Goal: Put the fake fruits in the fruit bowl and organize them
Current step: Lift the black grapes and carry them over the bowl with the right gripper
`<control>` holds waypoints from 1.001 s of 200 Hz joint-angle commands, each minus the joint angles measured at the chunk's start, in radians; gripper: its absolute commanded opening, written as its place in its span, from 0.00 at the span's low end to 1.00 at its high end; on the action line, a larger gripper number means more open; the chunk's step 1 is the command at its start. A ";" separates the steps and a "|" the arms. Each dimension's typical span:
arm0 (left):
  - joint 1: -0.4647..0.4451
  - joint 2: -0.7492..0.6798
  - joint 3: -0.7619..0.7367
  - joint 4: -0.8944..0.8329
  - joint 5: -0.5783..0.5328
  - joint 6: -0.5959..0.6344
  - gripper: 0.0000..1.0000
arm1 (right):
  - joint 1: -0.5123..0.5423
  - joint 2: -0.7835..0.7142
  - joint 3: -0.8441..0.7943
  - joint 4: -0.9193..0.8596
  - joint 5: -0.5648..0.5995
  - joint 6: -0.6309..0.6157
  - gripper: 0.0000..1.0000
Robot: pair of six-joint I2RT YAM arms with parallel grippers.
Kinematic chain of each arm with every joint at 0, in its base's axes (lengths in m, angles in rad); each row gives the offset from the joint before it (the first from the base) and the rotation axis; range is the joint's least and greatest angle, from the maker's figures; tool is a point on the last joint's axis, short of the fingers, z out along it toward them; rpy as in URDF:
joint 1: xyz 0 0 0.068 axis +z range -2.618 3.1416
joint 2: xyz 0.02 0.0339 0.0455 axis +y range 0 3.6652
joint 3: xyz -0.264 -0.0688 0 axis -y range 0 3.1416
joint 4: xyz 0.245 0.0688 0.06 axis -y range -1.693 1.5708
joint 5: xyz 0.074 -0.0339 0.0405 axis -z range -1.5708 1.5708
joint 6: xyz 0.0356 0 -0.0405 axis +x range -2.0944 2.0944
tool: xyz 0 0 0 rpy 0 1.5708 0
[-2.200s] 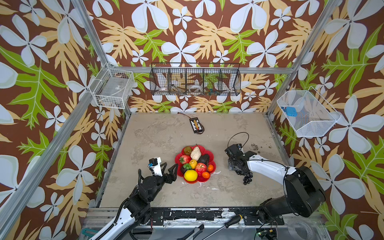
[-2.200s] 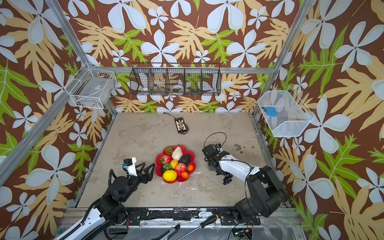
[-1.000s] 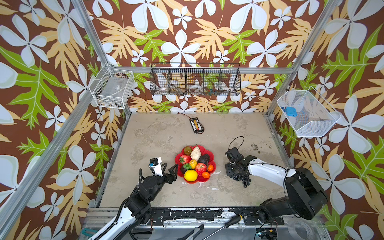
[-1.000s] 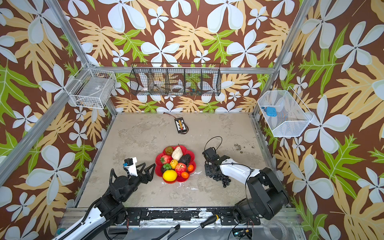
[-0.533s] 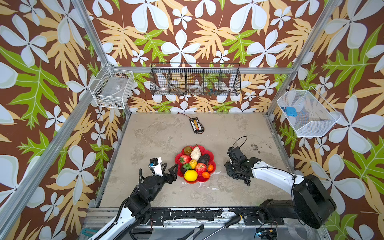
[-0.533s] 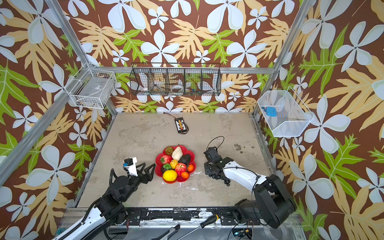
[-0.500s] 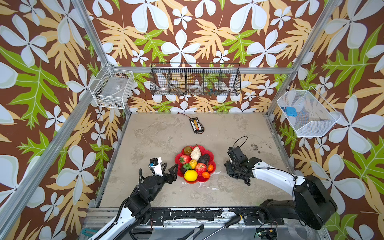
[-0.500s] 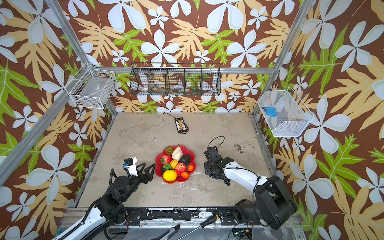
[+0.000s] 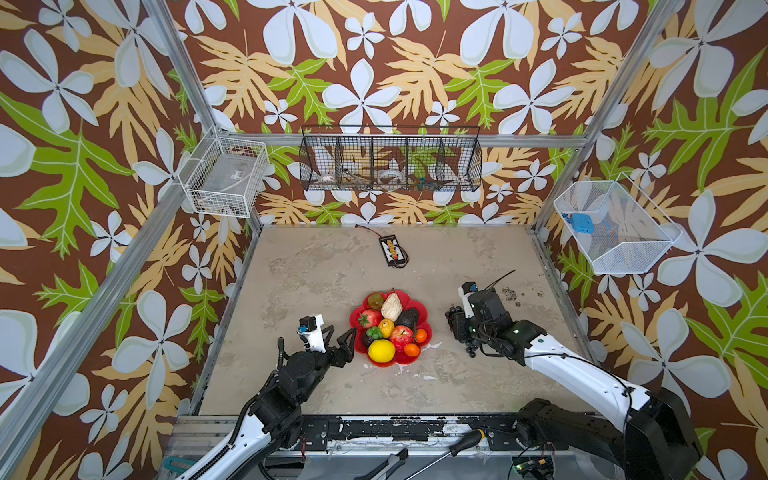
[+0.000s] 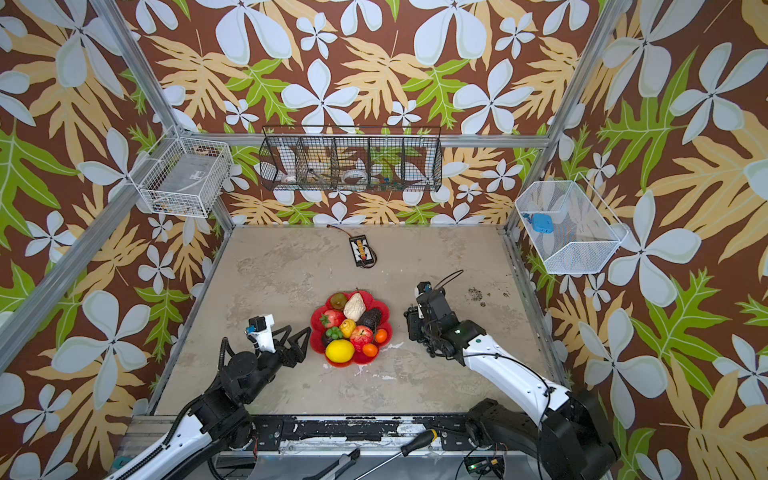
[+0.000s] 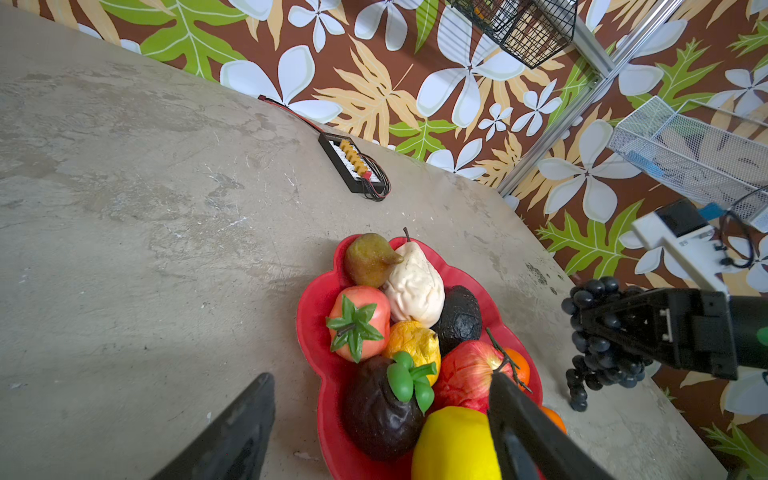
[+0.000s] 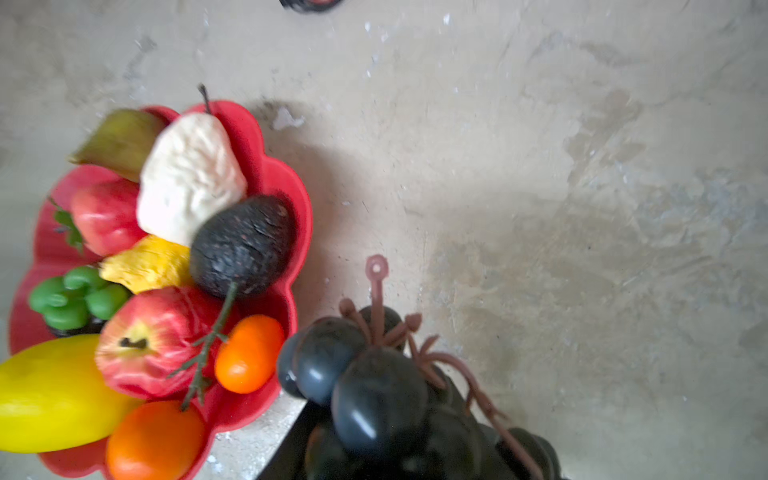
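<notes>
The red flower-shaped fruit bowl sits on the table front of centre, holding a lemon, apple, strawberry, beige pear, avocado and two oranges. My right gripper is just right of the bowl, shut on the dark grape bunch. The bunch dangles from it close to the table. My left gripper hovers open at the bowl's left rim with nothing between its fingers.
A black device with a cable lies near the back wall. Wire baskets hang on the back wall, the left wall and the right wall. A screwdriver rests on the front rail.
My right gripper shut on the grape bunch lying on the table, lifted it and moved slightly toward the bowl. The left arm has stayed still.
</notes>
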 commanded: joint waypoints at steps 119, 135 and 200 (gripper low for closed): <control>0.001 0.004 0.000 0.030 -0.016 0.004 0.81 | 0.280 0.237 0.425 0.030 0.030 -0.083 0.41; 0.001 0.005 0.000 0.029 -0.016 0.004 0.81 | 0.280 0.284 0.438 0.027 0.024 -0.081 0.42; 0.001 0.012 -0.001 0.035 -0.013 0.004 0.81 | 0.280 0.421 0.451 0.032 -0.017 -0.129 0.43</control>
